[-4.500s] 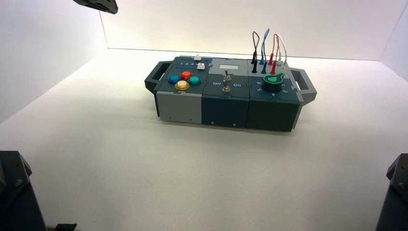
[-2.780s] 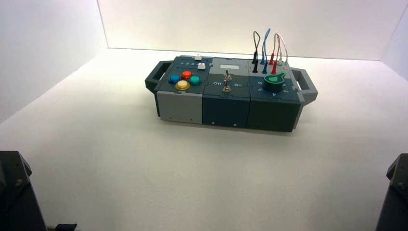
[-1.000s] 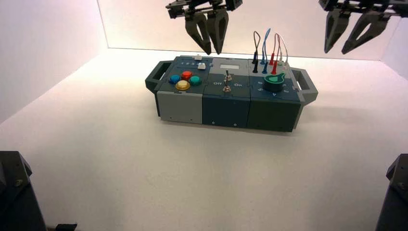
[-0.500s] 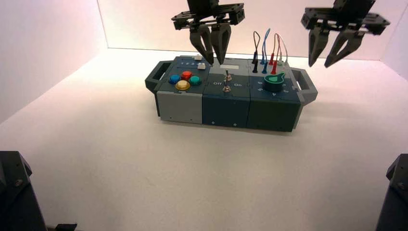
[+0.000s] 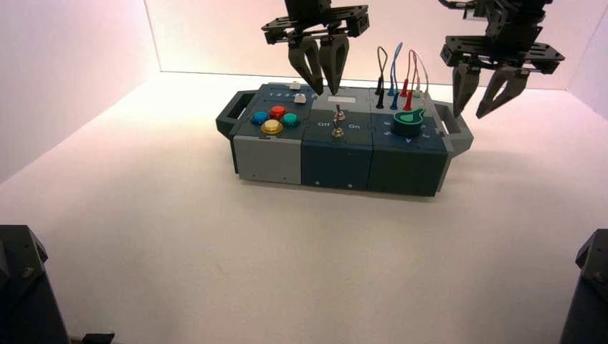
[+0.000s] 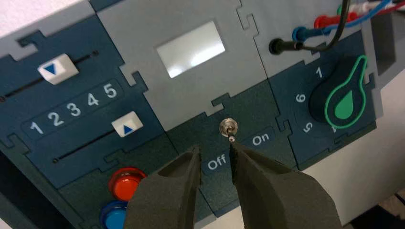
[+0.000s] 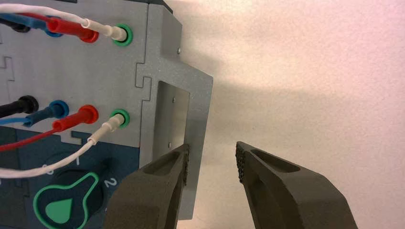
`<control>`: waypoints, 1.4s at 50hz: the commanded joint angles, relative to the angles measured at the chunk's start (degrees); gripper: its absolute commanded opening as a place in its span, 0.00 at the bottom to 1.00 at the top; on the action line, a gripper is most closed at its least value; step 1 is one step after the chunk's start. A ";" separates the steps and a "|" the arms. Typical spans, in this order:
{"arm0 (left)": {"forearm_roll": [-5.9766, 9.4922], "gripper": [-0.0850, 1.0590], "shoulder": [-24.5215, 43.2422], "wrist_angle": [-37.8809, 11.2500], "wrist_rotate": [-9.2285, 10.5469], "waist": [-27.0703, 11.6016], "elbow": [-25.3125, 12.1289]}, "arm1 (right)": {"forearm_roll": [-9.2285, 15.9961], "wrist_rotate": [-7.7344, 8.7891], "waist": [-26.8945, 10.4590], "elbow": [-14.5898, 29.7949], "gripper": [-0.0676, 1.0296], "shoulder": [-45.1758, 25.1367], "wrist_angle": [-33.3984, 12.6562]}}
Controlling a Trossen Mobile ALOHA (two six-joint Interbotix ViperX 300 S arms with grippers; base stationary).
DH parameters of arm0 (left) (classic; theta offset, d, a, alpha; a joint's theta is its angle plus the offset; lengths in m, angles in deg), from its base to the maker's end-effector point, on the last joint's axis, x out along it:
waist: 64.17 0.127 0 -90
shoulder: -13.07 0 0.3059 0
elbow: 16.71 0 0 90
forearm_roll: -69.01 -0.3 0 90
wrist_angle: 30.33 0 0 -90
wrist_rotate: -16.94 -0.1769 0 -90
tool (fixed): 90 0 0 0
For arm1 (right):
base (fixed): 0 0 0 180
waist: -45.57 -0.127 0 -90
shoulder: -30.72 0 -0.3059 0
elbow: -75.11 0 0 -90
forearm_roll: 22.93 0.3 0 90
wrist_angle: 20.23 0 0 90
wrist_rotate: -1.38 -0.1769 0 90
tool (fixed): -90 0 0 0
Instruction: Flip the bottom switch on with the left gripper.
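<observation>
On the box's dark blue middle panel stand two silver toggles; the bottom switch (image 5: 335, 132) is the nearer one, by the white words Off and On. My left gripper (image 5: 325, 92) hangs open above the panel, a little behind both toggles and clear of them. In the left wrist view the left gripper (image 6: 214, 147) frames the word Off (image 6: 216, 162). One silver toggle (image 6: 228, 128) shows just past a fingertip; I cannot tell which of the two it is. My right gripper (image 5: 469, 115) is open beside the box's right handle (image 7: 198, 119).
Left of the switches sit coloured buttons (image 5: 274, 119) and two white-capped sliders (image 6: 57, 69). Behind them is a pale display (image 6: 190, 47). To the right are a green knob (image 5: 408, 123) and looped wires (image 5: 401, 68). Dark arm bases (image 5: 21, 287) fill the near corners.
Both grippers came down into view from above. Over the last second the left one shifted slightly right, and the right one dropped and moved left to the box's right end.
</observation>
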 commanded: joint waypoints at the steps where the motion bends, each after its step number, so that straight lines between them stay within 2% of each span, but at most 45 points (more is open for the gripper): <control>1: 0.00 0.38 -1.05 -0.26 -0.09 -1.14 -1.49 | 0.09 0.00 -0.35 1.14 0.55 -0.18 0.70; 13: 0.62 0.38 -0.97 -0.18 0.70 -1.76 -1.14 | 0.18 -0.09 -0.35 1.41 0.55 -1.76 1.32; 16: 1.05 0.38 -0.62 -0.18 1.93 -1.76 -0.79 | 0.18 -0.26 -0.35 1.05 0.55 -2.11 1.85; 26: 0.97 0.38 -0.53 1.49 5.36 -1.76 0.26 | 0.26 -0.53 -0.35 0.97 0.55 -2.46 2.46; 34: 1.05 0.38 -0.18 3.08 6.94 -1.76 0.62 | 0.26 -0.53 -0.35 0.70 0.55 -2.46 2.72; 44: 1.05 0.33 0.09 3.52 7.91 -1.76 0.97 | 0.26 -0.70 -0.35 0.53 0.55 -2.29 2.72; 57: 1.05 0.32 0.44 4.66 8.09 -1.76 0.97 | 0.26 -0.70 -0.35 0.53 0.55 -2.55 2.81; 70: 1.93 0.30 1.32 4.66 8.26 -1.76 0.70 | 0.26 -0.79 -0.35 0.44 0.55 -2.64 2.90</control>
